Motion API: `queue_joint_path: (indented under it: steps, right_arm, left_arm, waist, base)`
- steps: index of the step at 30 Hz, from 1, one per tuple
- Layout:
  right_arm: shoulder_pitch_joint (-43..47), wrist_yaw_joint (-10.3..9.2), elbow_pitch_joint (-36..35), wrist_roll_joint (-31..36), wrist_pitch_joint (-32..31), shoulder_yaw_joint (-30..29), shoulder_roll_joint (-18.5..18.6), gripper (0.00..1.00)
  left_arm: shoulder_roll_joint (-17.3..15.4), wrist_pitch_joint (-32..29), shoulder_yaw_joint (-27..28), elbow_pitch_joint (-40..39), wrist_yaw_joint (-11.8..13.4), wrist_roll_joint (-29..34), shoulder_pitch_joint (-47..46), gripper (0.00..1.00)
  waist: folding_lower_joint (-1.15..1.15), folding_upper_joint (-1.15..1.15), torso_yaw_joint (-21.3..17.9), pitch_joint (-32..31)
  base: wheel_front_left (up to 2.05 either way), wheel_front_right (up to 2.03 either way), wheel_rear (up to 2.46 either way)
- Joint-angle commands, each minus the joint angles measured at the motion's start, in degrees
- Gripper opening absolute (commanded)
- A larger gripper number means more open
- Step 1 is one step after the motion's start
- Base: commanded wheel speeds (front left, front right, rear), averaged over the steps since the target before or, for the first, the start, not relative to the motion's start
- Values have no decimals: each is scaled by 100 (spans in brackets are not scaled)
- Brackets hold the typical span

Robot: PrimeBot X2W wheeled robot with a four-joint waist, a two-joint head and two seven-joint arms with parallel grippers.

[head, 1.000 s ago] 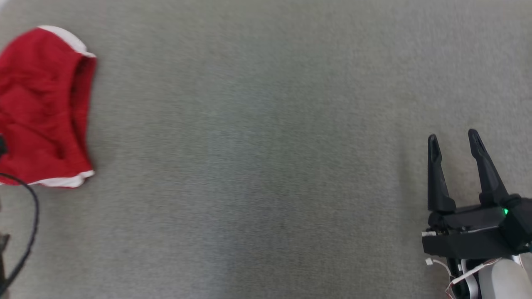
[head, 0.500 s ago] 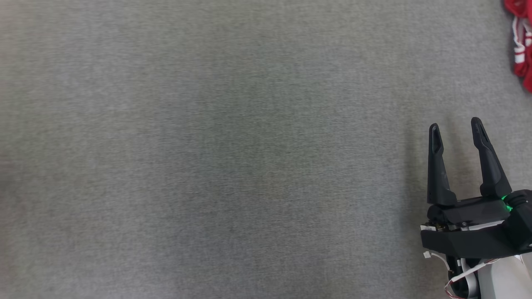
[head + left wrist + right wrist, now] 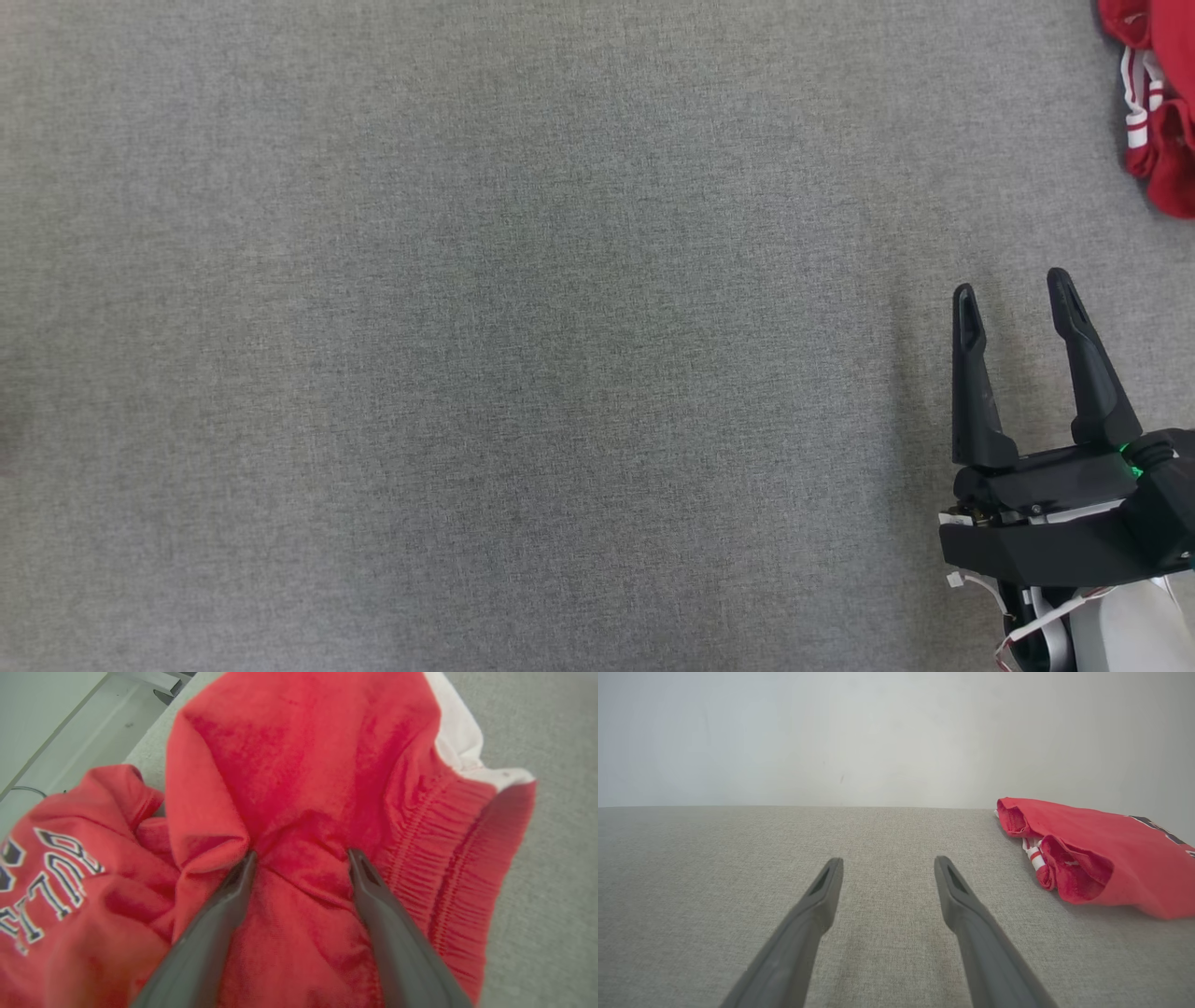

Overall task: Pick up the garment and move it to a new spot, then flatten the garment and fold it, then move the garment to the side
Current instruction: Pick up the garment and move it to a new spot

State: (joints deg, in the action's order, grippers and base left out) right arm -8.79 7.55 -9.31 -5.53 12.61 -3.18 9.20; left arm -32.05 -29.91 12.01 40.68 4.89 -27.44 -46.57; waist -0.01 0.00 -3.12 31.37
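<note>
Two dark fingers of the right gripper [image 3: 1012, 282] rise at the lower right of the head view, jaws apart, above the grey woven tabletop [image 3: 467, 327]. A crumpled red garment with white-striped trim [image 3: 1162, 140] lies at the top right corner of that view, well apart from the right gripper and cut by the frame edge. In the right wrist view, the right gripper [image 3: 888, 860] points across the tabletop [image 3: 714, 868]; the same garment [image 3: 1101, 858] lies ahead to the right, dark lettering partly visible.

In the left wrist view, the left gripper [image 3: 302, 852] has its jaws apart over a red fleece garment with a gathered elastic band and white trim [image 3: 303, 765]. Both tips appear to press into the cloth, but contact is uncertain. Just beside it lies a red garment with dark-and-white lettering [image 3: 70, 882].
</note>
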Motion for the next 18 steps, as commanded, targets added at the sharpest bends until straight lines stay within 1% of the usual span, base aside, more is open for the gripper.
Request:
queue_joint_path:
  steps: [1, 2, 3, 4, 6, 7, 8, 11, 14, 16, 18]
  right_arm:
    - [49, -16, -25, 17, -7, 5, 9, 100]
    - [54, -16, -30, 12, -19, 6, 15, 100]
    - [55, -16, -34, 6, -31, 4, 22, 100]
    - [53, -16, -40, 4, -37, 2, 27, 100]
    - [52, -16, -50, -6, -39, -20, 40, 100]
    - [56, -16, -48, -8, -49, -22, 38, 100]
    - [56, -16, -48, -8, -49, -22, 38, 100]
    - [67, -16, -16, 3, -69, -32, 11, 100]
    - [71, -16, 20, -41, -45, -23, 3, 100]
    - [74, -16, 62, -34, -45, 6, -3, 100]
    - [84, -16, 117, -30, -44, 33, -23, 100]
  left_arm:
    - [21, -165, -25, 54, 55, -29, 237, 100]
    - [11, -225, -28, -6, 79, -36, 247, 80]
    - [-4, -245, -20, -63, 110, -29, 262, 15]
    - [-1, -282, -16, -115, 118, -51, 284, 0]
    - [30, -286, -1, -207, 103, -91, 309, 0]
    - [26, -149, 5, -297, 107, -63, 320, 0]
    - [26, -149, 5, -297, 107, -63, 320, 0]
    - [121, 329, 35, -510, 68, -54, 343, 0]
    - [87, 842, 11, -657, -78, 2, 250, 0]
    - [170, 1153, 32, -728, -220, -95, 77, 0]
    - [134, 1484, -72, -814, -340, 32, -59, 0]
  waist:
    - [1, 0, 1, -19]
    - [1, 0, 0, -25]
    - [1, 0, -2, -31]
    - [1, 0, -4, -41]
    - [1, 0, 7, -69]
    - [1, 0, 15, -91]
    - [1, 0, 15, -91]
    - [1, 0, 56, -194]
    - [1, 0, 101, -344]
    - [1, 0, 124, -463]
    - [1, 0, 148, -586]
  base:
    - [0, 0, 0]
    - [0, 0, 0]
    - [0, 0, 0]
    - [0, 0, 0]
    - [0, 0, 0]
    - [0, 0, 0]
    - [0, 0, 0]
    - [0, 0, 0]
    - [0, 0, 0]
    - [0, 0, 0]
    - [0, 0, 0]
